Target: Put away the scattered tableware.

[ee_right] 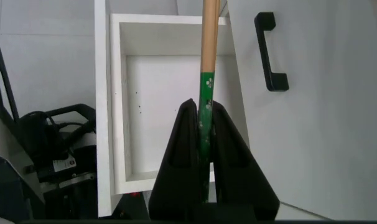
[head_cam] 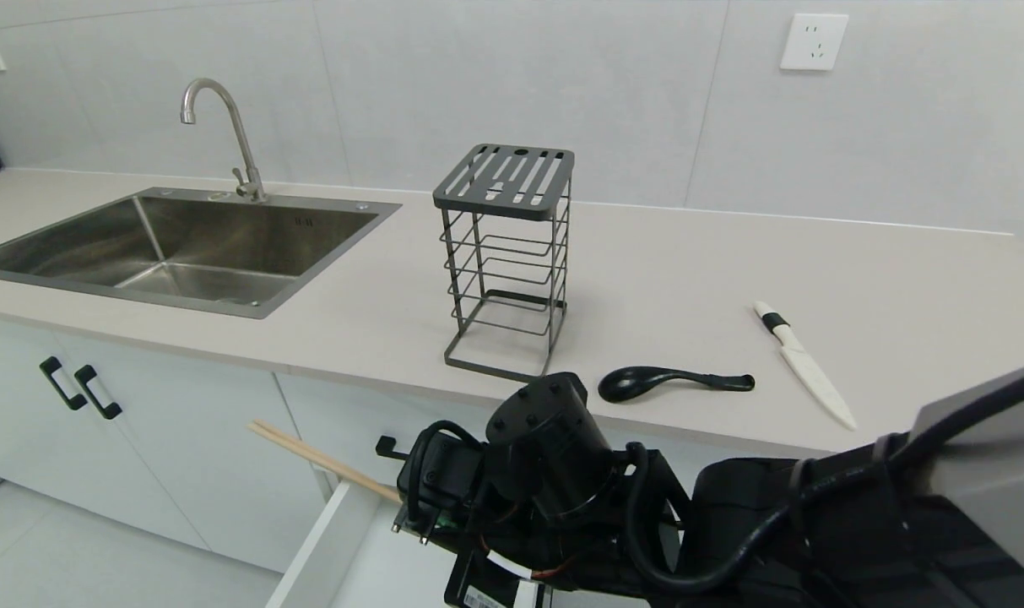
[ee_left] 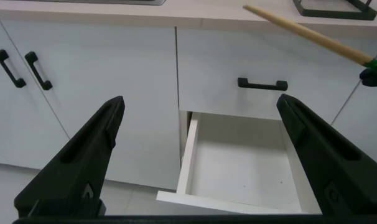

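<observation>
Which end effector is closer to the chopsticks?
Right. The right end effector is shut on the chopsticks above the open drawer; the left end effector hangs open, apart from them, facing the drawer.

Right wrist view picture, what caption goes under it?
Right gripper pinches green-ended wooden chopsticks above the open white drawer.

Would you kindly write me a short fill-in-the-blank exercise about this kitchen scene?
1. The right gripper is shut on a pair of ____.
2. Below it, the white drawer is ____.
3. On the counter, the black spoon lies between the wire rack and the white ____.
Missing words: chopsticks; open; knife.
</observation>
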Available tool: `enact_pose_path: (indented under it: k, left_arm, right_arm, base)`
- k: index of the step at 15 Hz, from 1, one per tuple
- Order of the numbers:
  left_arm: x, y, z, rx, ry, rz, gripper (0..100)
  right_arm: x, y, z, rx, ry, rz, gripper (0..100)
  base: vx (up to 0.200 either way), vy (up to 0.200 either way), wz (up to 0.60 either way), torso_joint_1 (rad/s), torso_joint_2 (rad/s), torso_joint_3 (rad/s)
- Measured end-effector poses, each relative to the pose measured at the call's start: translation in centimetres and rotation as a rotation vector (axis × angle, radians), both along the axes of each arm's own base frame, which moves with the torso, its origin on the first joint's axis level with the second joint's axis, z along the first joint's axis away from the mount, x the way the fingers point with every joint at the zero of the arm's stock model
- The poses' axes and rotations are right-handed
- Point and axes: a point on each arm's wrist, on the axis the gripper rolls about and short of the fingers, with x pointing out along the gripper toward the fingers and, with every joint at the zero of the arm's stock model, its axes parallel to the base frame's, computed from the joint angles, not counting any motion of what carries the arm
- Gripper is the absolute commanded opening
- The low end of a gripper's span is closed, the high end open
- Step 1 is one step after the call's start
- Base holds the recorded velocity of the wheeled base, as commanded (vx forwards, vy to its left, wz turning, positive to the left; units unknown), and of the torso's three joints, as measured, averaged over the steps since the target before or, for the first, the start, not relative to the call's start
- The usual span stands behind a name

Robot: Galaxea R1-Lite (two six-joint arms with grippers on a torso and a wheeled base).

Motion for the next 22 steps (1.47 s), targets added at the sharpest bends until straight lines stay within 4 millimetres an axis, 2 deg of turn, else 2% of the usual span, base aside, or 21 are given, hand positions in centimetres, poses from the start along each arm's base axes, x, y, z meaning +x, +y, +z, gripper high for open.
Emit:
enact_pose_path:
  k: [5,9,12,16,22]
  left_arm:
    - [0.0,0.0,0.0,0.0,0.0,0.0,100]
    - [0.0,0.0,0.0,0.0,0.0,0.0,100]
    - [0.0,0.0,0.0,0.0,0.0,-0.001,100]
    - [0.0,0.0,0.0,-0.001,0.0,-0.001,100]
    - [0.0,0.0,0.0,0.0,-0.001,0.0,100]
  right_arm:
    - [0.9,2.0,-1.3,-0.002,0.0,0.018,0]
    - [1.4,2.9,-3.1,-0.021,0.026,0.034,0]
    - [2.2,2.9,-4.1,-0.042,0.044,0.021,0]
    - [3.6,2.7,-5.5,-0.068,0.058,-0.014,0]
    - [4.4,3.2,-7.5,-0.099,0.082,-0.02,0]
  base:
    - [0.0,0.0,0.0,-0.137,0.26,0.127]
    - [0.0,0.0,0.0,-0.17,0.32,0.149]
    - [0.0,0.0,0.0,-0.173,0.32,0.136]
    - [0.0,0.0,0.0,-0.022,0.05,0.021]
    - [0.0,0.0,0.0,-0.051,0.08,0.024]
